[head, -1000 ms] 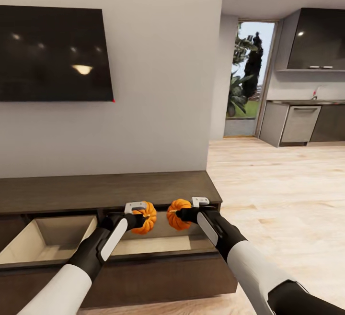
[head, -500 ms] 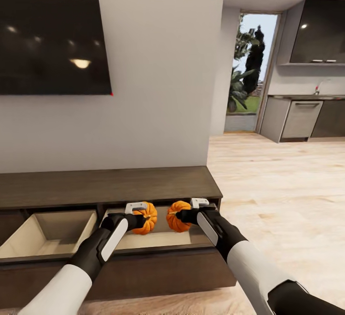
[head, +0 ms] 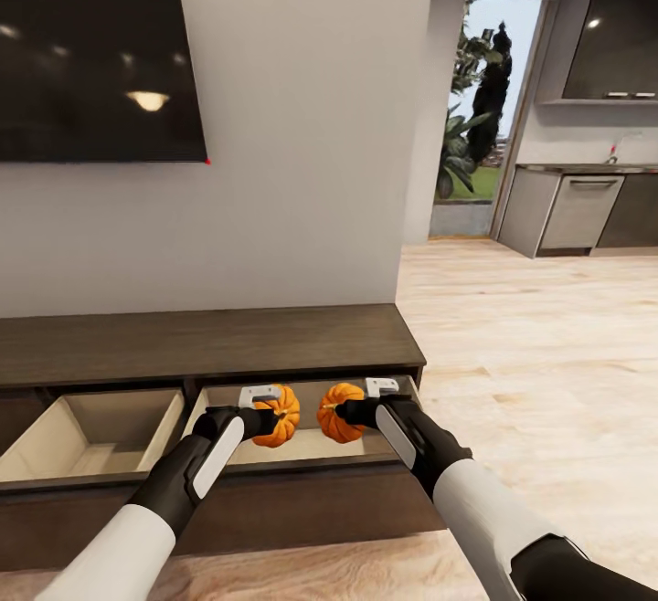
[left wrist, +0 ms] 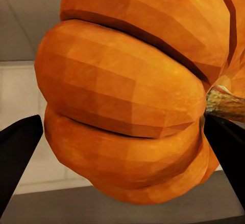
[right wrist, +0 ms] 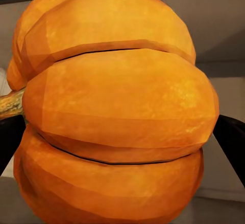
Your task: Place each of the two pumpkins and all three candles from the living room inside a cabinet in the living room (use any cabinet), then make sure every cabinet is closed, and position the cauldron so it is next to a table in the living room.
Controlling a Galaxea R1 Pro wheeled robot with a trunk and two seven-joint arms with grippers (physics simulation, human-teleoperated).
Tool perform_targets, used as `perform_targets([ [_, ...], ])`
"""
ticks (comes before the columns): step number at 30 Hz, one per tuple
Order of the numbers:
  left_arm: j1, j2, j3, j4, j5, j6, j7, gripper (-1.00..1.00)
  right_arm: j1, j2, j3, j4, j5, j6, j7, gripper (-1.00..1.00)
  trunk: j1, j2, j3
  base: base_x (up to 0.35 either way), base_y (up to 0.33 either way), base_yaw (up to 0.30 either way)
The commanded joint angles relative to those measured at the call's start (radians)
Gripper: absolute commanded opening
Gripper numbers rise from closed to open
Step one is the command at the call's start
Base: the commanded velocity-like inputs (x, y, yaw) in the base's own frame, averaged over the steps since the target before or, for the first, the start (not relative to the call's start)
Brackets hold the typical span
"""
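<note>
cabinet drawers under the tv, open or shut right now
Open. Both drawers of the cabinet are pulled out: the left drawer shows a bare beige inside, and the right drawer sits under two held pumpkins.

Counted two pumpkins: one [head: 278, 416] clamped in the left tool [head: 265, 416], its ribbed side also seen close up from the left wrist [left wrist: 122, 96], the other [head: 340, 411] clamped in the right tool [head: 351, 412] and seen close up from the right wrist [right wrist: 115, 116]. Counted two tools, one per arm, and two arms. Counted one long dark cabinet [head: 201, 341] against the wall, with two drawers pulled open: one [head: 91, 427] at the left, pale inside, and one [head: 302, 441] beneath the pumpkins. Counted one wall screen [head: 96, 57]. Counted one doorway [head: 480, 117] with greenery behind, and one kitchen run [head: 580, 208] beyond it.
</note>
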Motion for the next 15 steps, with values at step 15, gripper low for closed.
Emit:
perform_targets([
  [15, -0.001, 0.001, -0.003, -0.001, 0.013, 0.002, 0.008, -1.0, -0.001, -0.001, 0.005, -0.003, -0.009, 0.001, -0.01, -1.0, 0.0, 0.0, -0.001, 0.075, 0.002, 0.0],
])
